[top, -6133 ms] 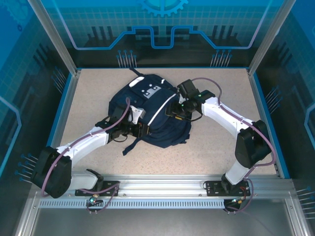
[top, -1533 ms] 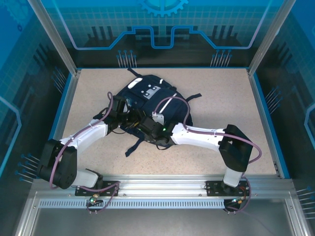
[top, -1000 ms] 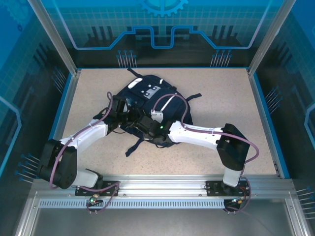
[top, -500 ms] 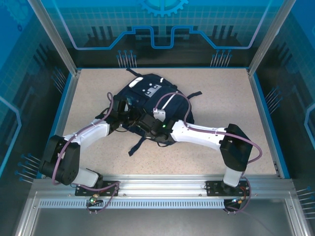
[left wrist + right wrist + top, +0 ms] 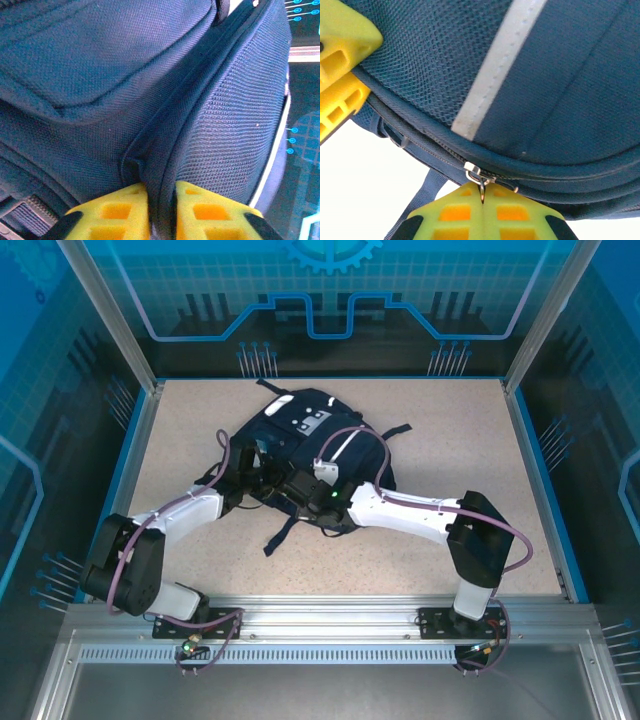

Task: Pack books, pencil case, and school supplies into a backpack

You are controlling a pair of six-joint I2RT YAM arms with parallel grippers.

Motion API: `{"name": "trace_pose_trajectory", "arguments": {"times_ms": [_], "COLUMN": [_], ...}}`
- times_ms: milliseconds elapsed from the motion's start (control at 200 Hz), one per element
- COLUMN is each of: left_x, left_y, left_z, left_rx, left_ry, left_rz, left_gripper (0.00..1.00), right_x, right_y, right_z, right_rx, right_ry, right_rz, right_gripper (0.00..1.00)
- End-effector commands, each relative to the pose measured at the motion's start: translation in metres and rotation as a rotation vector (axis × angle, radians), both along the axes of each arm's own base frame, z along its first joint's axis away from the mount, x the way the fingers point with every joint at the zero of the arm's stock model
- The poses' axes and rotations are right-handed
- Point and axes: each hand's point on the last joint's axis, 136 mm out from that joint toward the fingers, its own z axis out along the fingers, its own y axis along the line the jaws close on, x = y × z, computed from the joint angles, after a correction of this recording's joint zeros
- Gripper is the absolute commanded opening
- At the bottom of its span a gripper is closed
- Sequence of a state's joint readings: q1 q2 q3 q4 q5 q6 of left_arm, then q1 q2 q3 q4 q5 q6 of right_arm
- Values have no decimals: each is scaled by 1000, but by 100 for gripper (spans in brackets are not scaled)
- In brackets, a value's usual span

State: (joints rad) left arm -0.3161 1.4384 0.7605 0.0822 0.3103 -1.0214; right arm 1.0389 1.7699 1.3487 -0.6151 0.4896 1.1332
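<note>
One backpack point(image 5: 300, 440), navy fabric with a white dotted patch point(image 5: 305, 423) near its far end, is recorded lying on the speckled desk point(image 5: 450, 440), at the middle of the surface and somewhat towards the rear. A dark strap point(image 5: 280, 534) is noted trailing from its near edge onto the bare desk. A white stripe point(image 5: 495, 75) is seen running across the panel in the right wrist view, with a closed run of zip teeth curving just below it.

Both pincers are observed at the near side of the backpack, close together. The right pincer point(image 5: 482, 197) is found clenched on the metal zip pull point(image 5: 481, 186), which is nipped between the two yellow fingers with the slider directly above them. From the top view the right pincer point(image 5: 292, 490) is placed at the near-left part of the backpack, its arm reaching in from the right.

The left pincer point(image 5: 161, 192) is found clenched on the backpack itself: a raised ridge of fabric along a seam is pinched between its yellow fingers, coarse mesh cloth to one side and smoother weave to the other. In the top view the left pincer point(image 5: 262, 472) is set against the left flank of the backpack. Both fingers point(image 5: 340, 40) of it are also visible at the upper left of the right wrist view, pressed against the mesh panel.
</note>
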Motion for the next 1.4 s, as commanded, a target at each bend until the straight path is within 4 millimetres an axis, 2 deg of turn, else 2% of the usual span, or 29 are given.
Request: {"name": "trace_pose_trajectory", "arguments": {"times_ms": [0,25,115,295,415,490,540,650,705,790,870,965,1060,1175,1285,1390], "left_x": [14,13,12,11,11,10,10,9,8,4,-4,-17,-29,-35,-35,-31], "left_y": [14,16,21,27,29,31,36,53,63,81,97,111,111,89,77,75], "left_z": [4,3,0,-3,-1,-1,0,2,5,11,18,22,24,28,29,27], "left_rx": [68,73,84,102,112,131,149,182,194,204,209,205,149,-22,-127,-141], "left_ry": [-37,-32,-24,-19,-25,-22,-20,-2,6,7,8,17,29,40,51,52], "left_rz": [57,57,57,47,27,12,13,29,50,91,138,190,206,172,160,157], "left_gripper": [3,0,0,0,0,0,0,0,17,32,53,65,68,68,64,58], "right_x": [-13,-13,-13,-1,14,25,28,19,13,8,8,11,14,17,16,14], "right_y": [-32,-39,-65,-100,-111,-110,-99,-54,-35,-8,16,42,64,82,89,91], "right_z": [1,2,2,5,6,5,3,3,0,-1,2,8,15,19,17,14], "right_rx": [-105,-127,-197,-275,-310,-301,-274,-210,-176,-102,-36,24,64,96,107,105], "right_ry": [19,12,-4,-13,3,30,51,70,88,103,91,76,64,58,69,76], "right_rz": [-9,-11,-9,23,78,140,227,474,540,598,632,659,683,701,705,703], "right_gripper": [0,0,0,0,0,0,0,0,0,0,0,0,0,0,0,0]}}
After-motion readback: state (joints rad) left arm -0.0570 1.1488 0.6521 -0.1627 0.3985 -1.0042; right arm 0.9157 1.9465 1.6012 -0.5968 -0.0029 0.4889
